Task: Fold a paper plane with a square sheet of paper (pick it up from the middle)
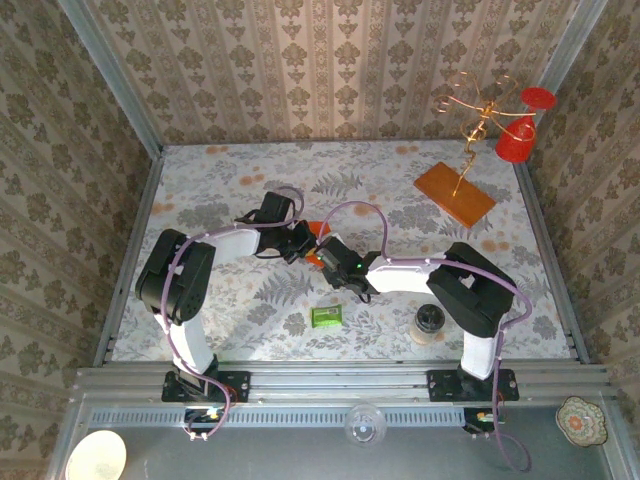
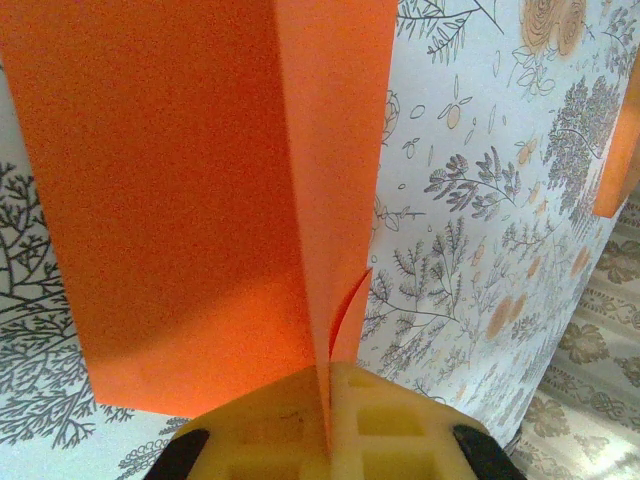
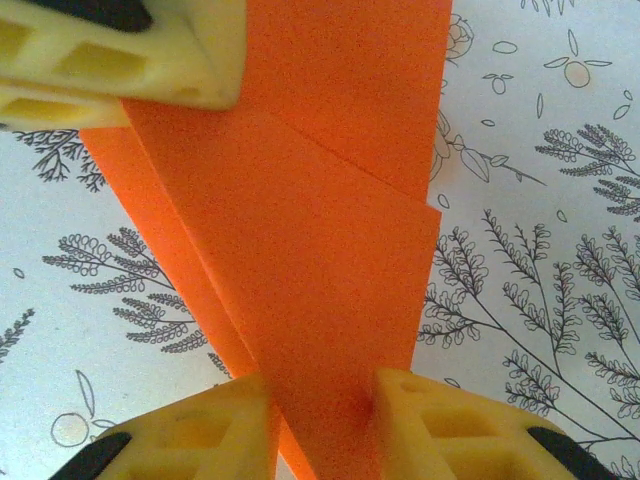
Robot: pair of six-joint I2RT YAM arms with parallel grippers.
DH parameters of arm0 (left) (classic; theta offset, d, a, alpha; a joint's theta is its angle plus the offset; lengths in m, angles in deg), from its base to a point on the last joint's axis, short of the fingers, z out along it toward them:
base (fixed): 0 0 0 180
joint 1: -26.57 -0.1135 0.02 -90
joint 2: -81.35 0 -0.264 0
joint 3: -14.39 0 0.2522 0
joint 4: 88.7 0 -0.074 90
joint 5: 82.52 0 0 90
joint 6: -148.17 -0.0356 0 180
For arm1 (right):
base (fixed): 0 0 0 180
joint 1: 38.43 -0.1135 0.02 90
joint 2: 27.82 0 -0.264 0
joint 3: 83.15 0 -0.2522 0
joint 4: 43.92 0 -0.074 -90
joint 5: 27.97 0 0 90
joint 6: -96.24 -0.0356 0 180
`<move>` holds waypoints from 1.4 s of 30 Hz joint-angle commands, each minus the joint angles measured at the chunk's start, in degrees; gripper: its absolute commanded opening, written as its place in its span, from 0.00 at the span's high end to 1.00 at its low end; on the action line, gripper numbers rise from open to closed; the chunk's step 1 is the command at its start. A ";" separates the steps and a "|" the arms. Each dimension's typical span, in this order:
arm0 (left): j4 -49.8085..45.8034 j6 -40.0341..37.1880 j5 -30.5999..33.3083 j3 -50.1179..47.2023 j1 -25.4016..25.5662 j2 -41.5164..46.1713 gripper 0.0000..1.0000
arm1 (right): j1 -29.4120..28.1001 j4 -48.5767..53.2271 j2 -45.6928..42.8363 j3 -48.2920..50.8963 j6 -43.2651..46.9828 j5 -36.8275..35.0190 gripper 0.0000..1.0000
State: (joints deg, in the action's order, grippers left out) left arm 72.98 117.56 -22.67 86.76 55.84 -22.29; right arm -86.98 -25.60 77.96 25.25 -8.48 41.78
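The square sheet of paper is bright orange and folded into overlapping layers; it hangs between both grippers at the table's middle. My left gripper is shut on a thin folded edge of the paper, which stands edge-on between its jaws. My right gripper meets it from the opposite side. In the right wrist view the paper narrows toward my right gripper, whose yellow fingers stand open on either side of it. The left gripper's fingers show at the top left.
A brownish-orange board with a gold wire stand and red cups sits at the back right. A small green packet and a small jar lie near the front edge. A floral cloth covers the table.
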 commanded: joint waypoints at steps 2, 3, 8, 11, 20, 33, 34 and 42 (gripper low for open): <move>-0.98 0.46 -0.35 0.34 0.43 1.34 0.96 | -0.24 0.76 0.57 -1.48 0.84 -2.24 0.70; -0.98 0.47 -0.37 0.30 0.43 1.41 0.96 | -0.26 0.75 0.61 -1.40 0.95 -2.25 0.70; -1.07 0.46 -0.50 0.15 0.43 1.51 0.96 | -0.27 0.74 0.57 -1.38 1.17 -2.33 0.73; -1.23 0.37 -0.43 0.23 0.43 1.59 0.96 | -0.30 0.80 0.57 -1.36 1.36 -2.34 0.76; -2.16 -0.46 0.36 -1.03 -0.91 3.70 0.86 | -0.15 1.60 0.22 -1.11 2.33 0.96 0.85; -6.79 -4.29 5.93 -5.74 -8.68 13.95 0.63 | 1.34 4.66 2.44 -3.25 2.29 13.82 0.92; -6.65 -4.29 6.13 -6.14 -8.79 14.51 0.63 | 1.59 4.95 2.72 -3.35 2.11 15.00 0.93; -0.57 -2.11 4.85 -11.08 -8.04 16.75 0.62 | 4.38 4.92 3.76 -2.84 0.25 25.28 0.93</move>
State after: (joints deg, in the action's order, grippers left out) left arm 69.94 114.98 -17.58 77.23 47.28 -6.88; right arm -83.64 -23.29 79.78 21.97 -6.47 59.86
